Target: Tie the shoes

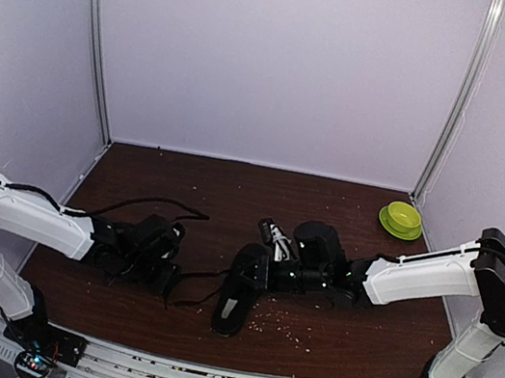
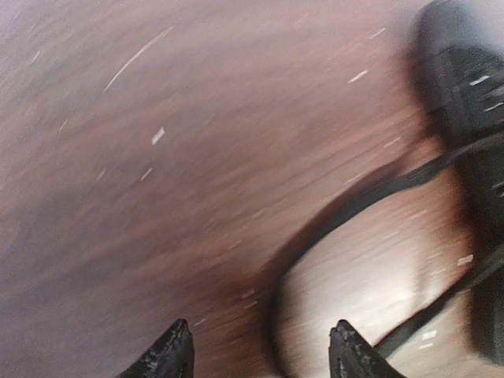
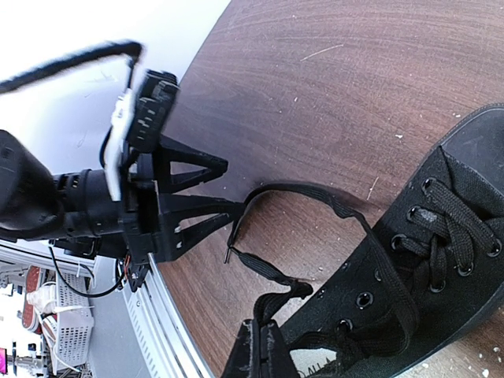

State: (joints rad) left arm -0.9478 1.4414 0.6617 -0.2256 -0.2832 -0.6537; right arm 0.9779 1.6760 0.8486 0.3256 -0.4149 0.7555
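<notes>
The black sneaker (image 1: pixel 236 294) lies in the middle of the table, seen close in the right wrist view (image 3: pixel 441 260) with its pale insole at the bottom. My right gripper (image 3: pixel 264 346) is shut on a bunched bit of black lace beside the shoe's collar, and it also shows in the top view (image 1: pixel 258 266). A loose lace loop (image 3: pixel 315 193) runs from there to the tips of my left gripper (image 3: pixel 224 209). My left gripper (image 2: pixel 261 350) is open just above the table, with the lace (image 2: pixel 378 193) curving past its fingertips. The shoe's side (image 2: pixel 472 118) is at that view's right edge.
A green bowl (image 1: pixel 402 218) stands at the back right of the brown table (image 1: pixel 232 195). Pale crumbs are scattered around the shoe. A black cable (image 1: pixel 148 200) trails across the table behind the left arm. White walls close in three sides.
</notes>
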